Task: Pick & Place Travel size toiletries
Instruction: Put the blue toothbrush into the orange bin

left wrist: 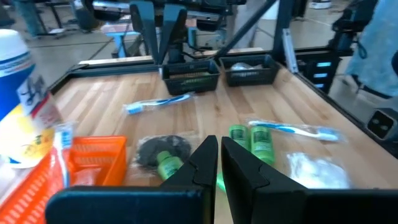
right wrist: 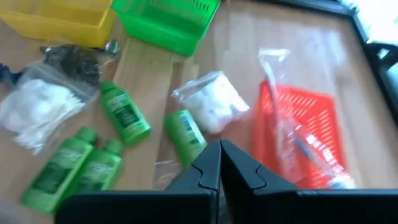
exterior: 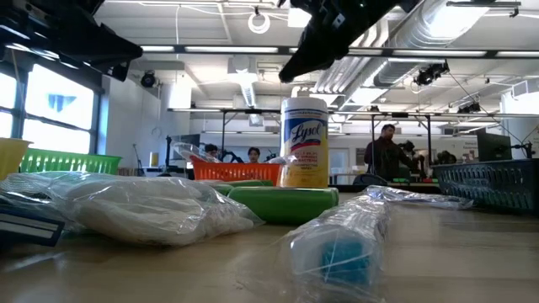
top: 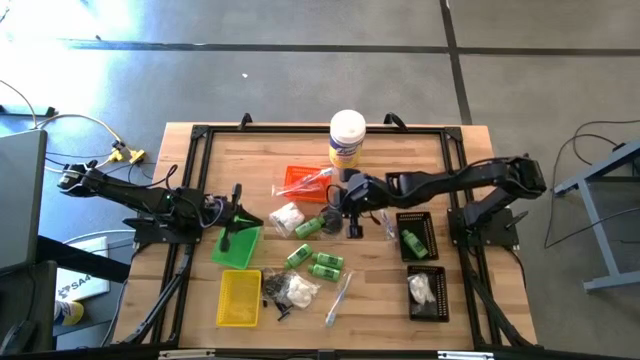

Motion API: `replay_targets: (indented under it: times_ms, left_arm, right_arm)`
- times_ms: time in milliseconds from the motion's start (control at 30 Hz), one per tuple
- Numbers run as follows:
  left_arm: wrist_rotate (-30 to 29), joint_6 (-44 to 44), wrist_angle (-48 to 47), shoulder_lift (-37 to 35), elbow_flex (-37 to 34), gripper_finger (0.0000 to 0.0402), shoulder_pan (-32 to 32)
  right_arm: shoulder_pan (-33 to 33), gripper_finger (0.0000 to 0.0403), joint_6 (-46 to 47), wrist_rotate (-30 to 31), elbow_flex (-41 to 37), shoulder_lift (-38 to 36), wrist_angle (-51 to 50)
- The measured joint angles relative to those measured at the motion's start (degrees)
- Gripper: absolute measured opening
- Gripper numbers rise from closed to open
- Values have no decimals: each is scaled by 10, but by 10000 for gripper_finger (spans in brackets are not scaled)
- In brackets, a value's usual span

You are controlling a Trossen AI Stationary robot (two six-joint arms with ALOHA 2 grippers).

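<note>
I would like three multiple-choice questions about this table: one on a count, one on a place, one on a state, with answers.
1. How many black trays are on the table? A. one B. two C. four
2. Where does the white canister stand? A. inside a black tray B. beside the orange tray C. on the floor
3. How are the fingers of the right gripper? A. wide open B. shut together C. clamped around the canister

Answers: 1 B, both lie by the right arm's base; 2 B, it stands upright next to that tray; 3 B, the right wrist view shows them meeting.
</note>
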Motion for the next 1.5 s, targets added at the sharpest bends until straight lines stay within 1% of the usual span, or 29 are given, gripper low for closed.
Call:
replay_targets:
  times_ms: [100, 300, 1233, 1367, 1433, 1500]
  left_arm:
    - [-12, 0, 0, 0, 0, 19, 0]
    - [-14, -8, 0, 0, 0, 19, 0]
    - [-14, -14, -6, 0, 0, 19, 0]
    - [-14, -14, -6, 0, 0, 19, 0]
    - [-14, -13, -9, 0, 0, 19, 0]
    - [-14, -13, -15, 0, 0, 19, 0]
  right_arm:
    - [-12, 2, -23, 0, 0, 0, 20]
    - [-27, 2, -16, 0, 0, 0, 30]
    - [-20, 2, -16, -1, 0, 0, 29]
    - [-20, 2, -1, -18, 0, 0, 29]
    - [-22, 2, 6, -16, 0, 0, 23]
    - [-22, 2, 34, -9, 0, 0, 0]
